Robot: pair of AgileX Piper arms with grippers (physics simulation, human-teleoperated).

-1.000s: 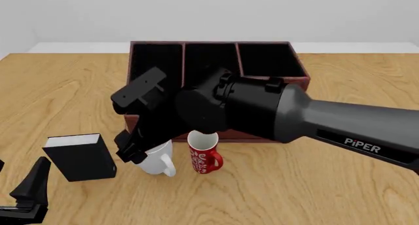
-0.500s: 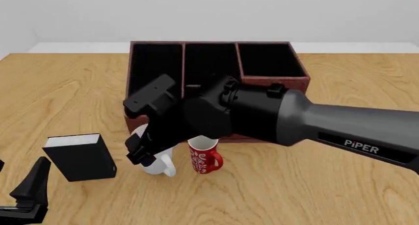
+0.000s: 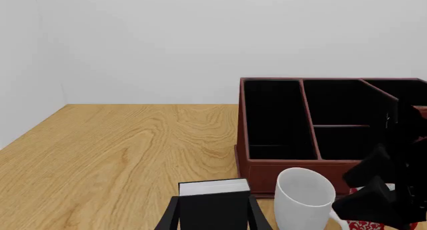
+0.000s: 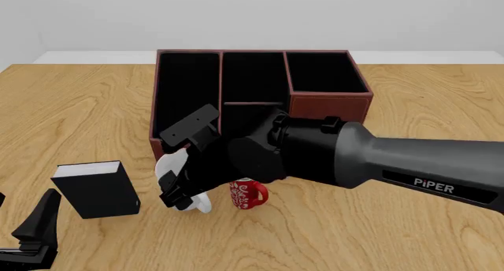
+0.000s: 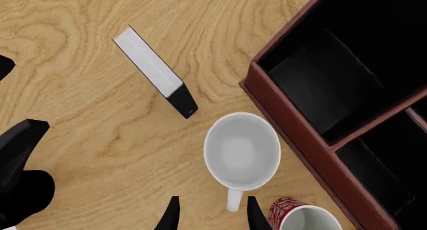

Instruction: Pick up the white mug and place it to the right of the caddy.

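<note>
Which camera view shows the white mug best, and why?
The right wrist view: the white mug is seen whole from above, open mouth and handle, beside the caddy. The left wrist view shows its side, handle partly in view. The front view shows it partly hidden behind the right arm.

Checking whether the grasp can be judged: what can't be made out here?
- Front view: the right arm covers part of the white mug, so contact cannot be told.
- Right wrist view: only the tips of the right gripper show, straddling the handle.
- Left wrist view: the red mug is cut off by the edge.
</note>
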